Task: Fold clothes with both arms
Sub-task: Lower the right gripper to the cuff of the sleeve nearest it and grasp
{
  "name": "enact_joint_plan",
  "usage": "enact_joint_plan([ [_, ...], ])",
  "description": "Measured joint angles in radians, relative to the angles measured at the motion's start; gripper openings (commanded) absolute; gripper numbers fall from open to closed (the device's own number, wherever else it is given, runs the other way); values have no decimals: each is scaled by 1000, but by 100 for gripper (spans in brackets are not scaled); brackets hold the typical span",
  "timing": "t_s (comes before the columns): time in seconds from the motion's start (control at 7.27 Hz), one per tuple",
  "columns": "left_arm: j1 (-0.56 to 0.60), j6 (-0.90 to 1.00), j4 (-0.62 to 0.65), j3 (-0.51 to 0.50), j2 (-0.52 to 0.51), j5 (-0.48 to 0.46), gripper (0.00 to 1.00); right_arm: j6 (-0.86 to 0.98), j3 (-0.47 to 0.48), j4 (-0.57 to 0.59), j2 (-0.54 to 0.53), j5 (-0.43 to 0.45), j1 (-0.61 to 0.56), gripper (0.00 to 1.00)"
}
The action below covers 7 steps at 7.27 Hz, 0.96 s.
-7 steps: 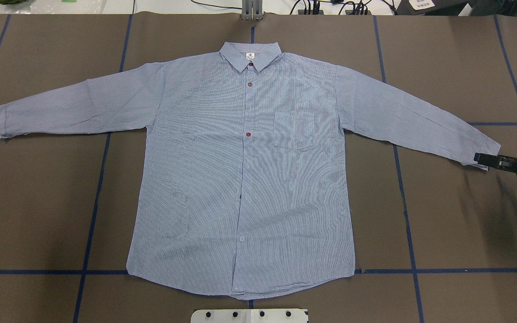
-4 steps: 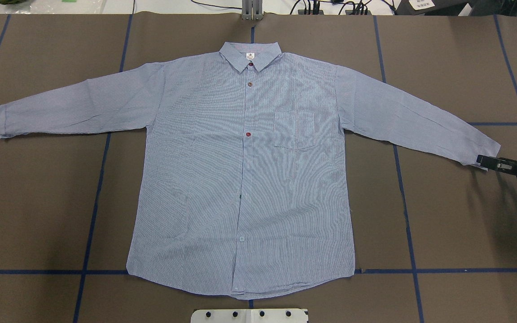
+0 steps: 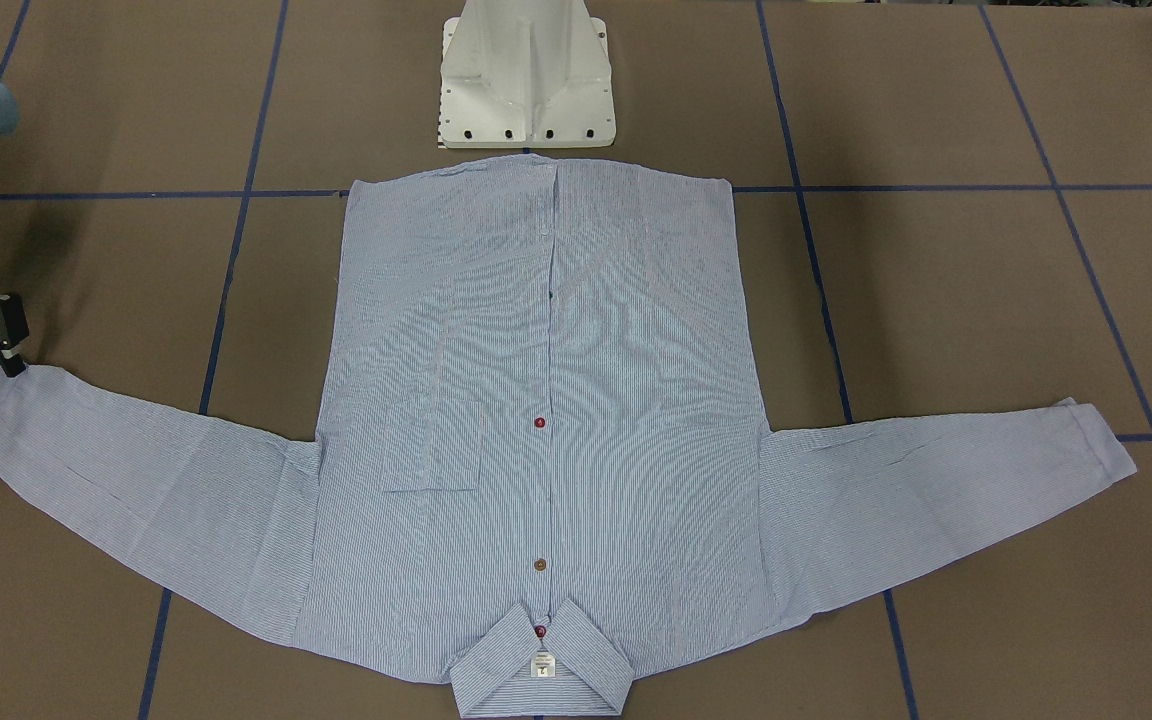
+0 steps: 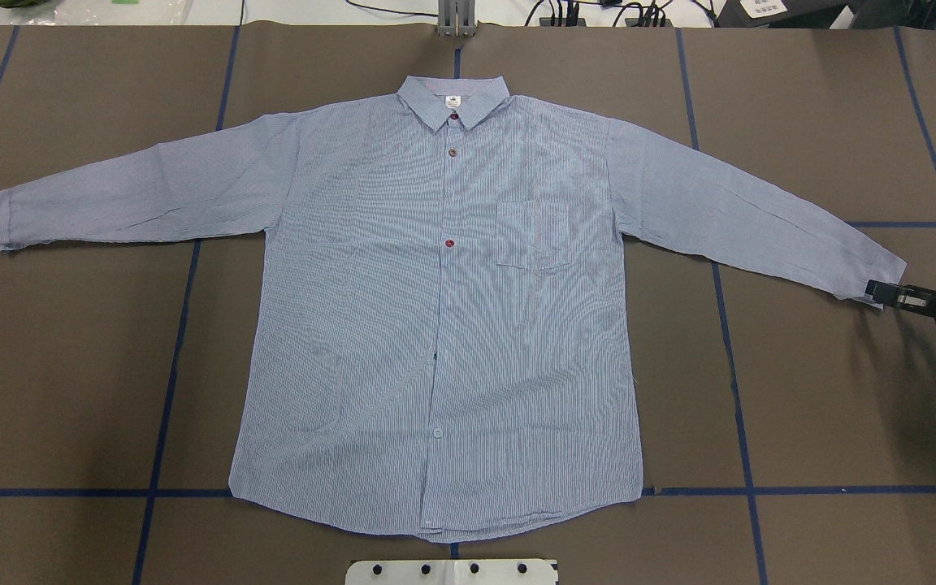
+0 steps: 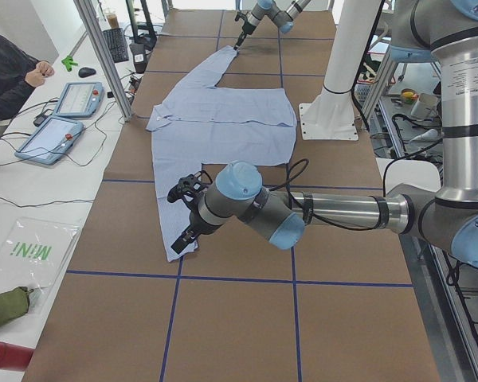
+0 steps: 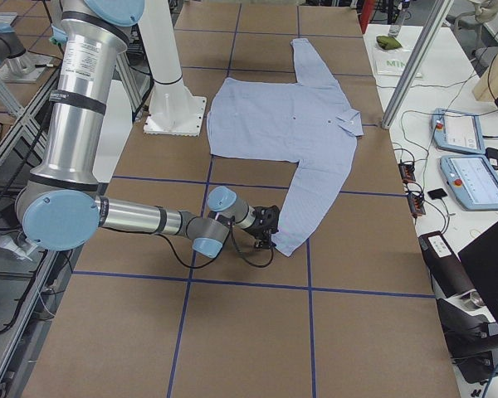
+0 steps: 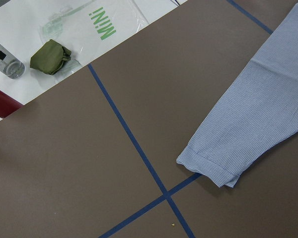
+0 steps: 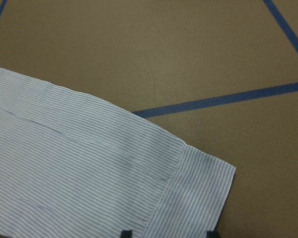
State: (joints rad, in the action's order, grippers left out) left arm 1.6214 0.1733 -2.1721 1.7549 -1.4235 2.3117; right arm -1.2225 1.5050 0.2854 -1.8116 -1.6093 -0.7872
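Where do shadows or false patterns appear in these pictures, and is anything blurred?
Overhead exterior: the right gripper casts a soft, wide shadow on the table cover; the shirt shows wavy moiré bands from its fine stripes. Exterior front-facing: the same moiré. Right wrist-mounted: the cuff has sharp stripes, no blur.

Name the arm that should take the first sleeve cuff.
Right, most likely. The right gripper sits low at its sleeve cuff, closing, with the cuff edge in the gap. The left gripper is less ready: its wrist view shows the other cuff from farther off.
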Motion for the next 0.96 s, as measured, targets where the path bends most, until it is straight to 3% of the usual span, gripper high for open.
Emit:
enact_joint_plan([
  [0.55, 0, 0, 1, 0, 0, 0, 100, -3, 0, 0, 0, 2, 12, 49],
  [0.69, 0, 0, 0, 0, 0, 0, 100, -3, 0, 1, 0, 2, 15, 41],
  [0.96, 0, 0, 0, 0, 0, 0, 100, -4, -1, 1, 0, 3, 18, 0],
])
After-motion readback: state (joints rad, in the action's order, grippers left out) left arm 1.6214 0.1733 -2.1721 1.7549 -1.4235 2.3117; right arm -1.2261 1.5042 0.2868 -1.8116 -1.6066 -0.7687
